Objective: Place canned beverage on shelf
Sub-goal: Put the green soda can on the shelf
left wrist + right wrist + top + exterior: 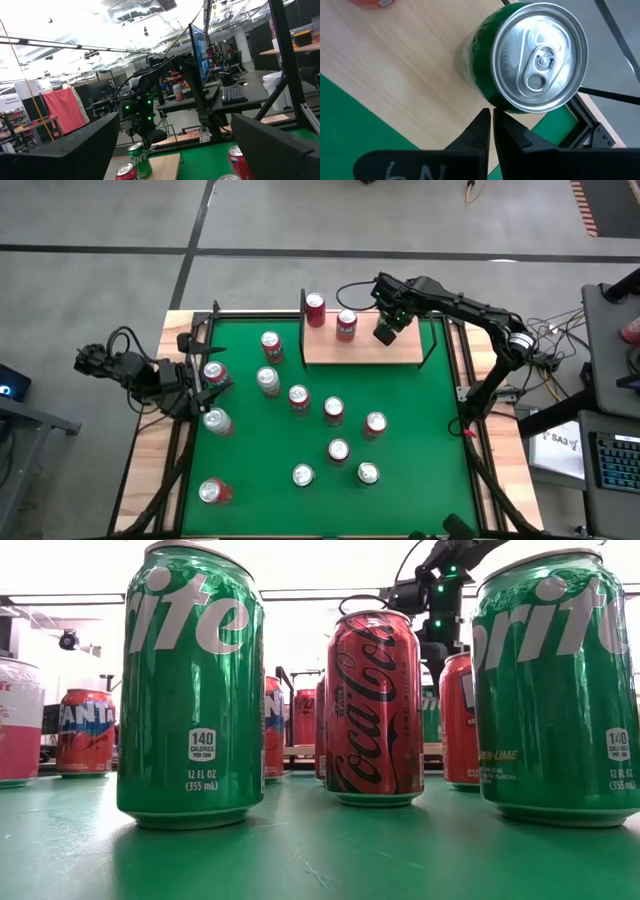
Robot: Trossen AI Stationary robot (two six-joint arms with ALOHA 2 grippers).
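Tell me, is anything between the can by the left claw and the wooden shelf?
Yes. Between the red aluminium can beside the open left gripper and the light tan wooden shelf stands another red can, near the shelf's left end. The shut right gripper hangs over the shelf.

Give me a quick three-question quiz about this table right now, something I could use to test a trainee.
1. True or false: the right gripper is clamped around the green can.
2. The green can stands on: A) the shelf; B) the green felt; C) the floor.
3. Which gripper has its jaws open?

Key: 1. False: its fingers are shut together beside the can, holding nothing. 2. A. 3. The left gripper, waiting at the table's left edge.
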